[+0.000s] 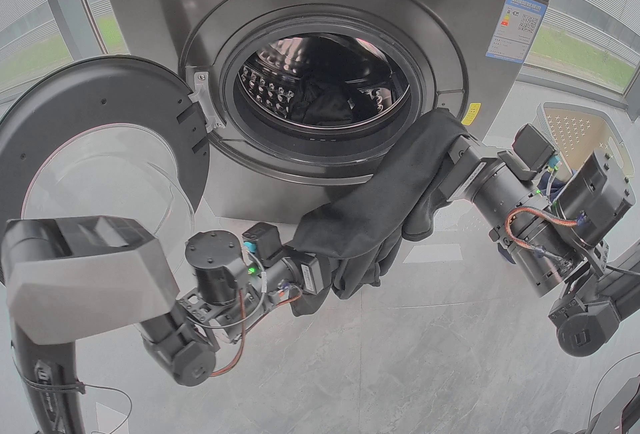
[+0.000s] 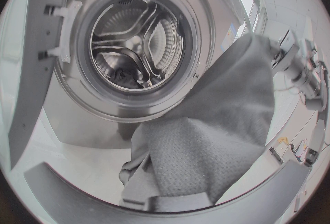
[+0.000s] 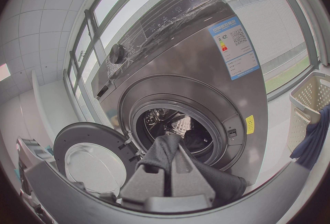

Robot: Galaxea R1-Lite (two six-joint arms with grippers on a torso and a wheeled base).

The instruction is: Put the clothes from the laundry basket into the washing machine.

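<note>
Washing machine (image 1: 167,9) front, black garment (image 1: 387,202) diagonal.

This is a laundry corner of a bright, glass-walled room, more a showroom or test space than a lived-in home. A dark grey front-loading washing machine (image 1: 160,9) stands on pale grey stone-look floor tiles (image 1: 427,355) with its round glass-fronted door (image 1: 100,102) swung open and a cream perforated plastic laundry basket (image 3: 306,104) beside it. Clear plastic film (image 3: 172,18) covers the control panel, a blue-edged energy label (image 1: 515,27) is stuck on the front, and tall windows (image 3: 130,4) facing grass run up to white ceiling panels (image 3: 37,4).
</note>
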